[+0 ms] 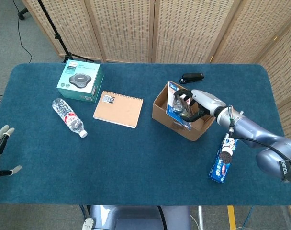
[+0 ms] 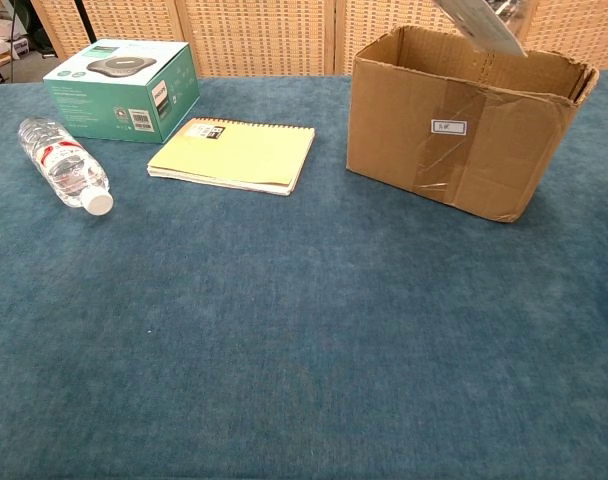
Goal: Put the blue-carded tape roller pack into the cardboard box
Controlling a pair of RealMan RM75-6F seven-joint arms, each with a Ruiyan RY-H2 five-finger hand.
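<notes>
My right hand [image 1: 195, 103] grips the blue-carded tape roller pack [image 1: 176, 111] and holds it tilted over the open top of the cardboard box [image 1: 161, 108]. In the chest view the pack's lower edge [image 2: 481, 25] hangs just above the box's [image 2: 464, 125] opening, with the hand cut off at the top. My left hand [image 1: 1, 151] shows at the far left edge, off the table, fingers spread and holding nothing.
A teal speaker box [image 1: 80, 81], a water bottle [image 1: 68, 116] lying on its side and a spiral notebook [image 1: 118, 109] are on the left half. A black stapler [image 1: 191, 77] lies behind the cardboard box. A blue cookie pack [image 1: 223, 158] lies at the right front.
</notes>
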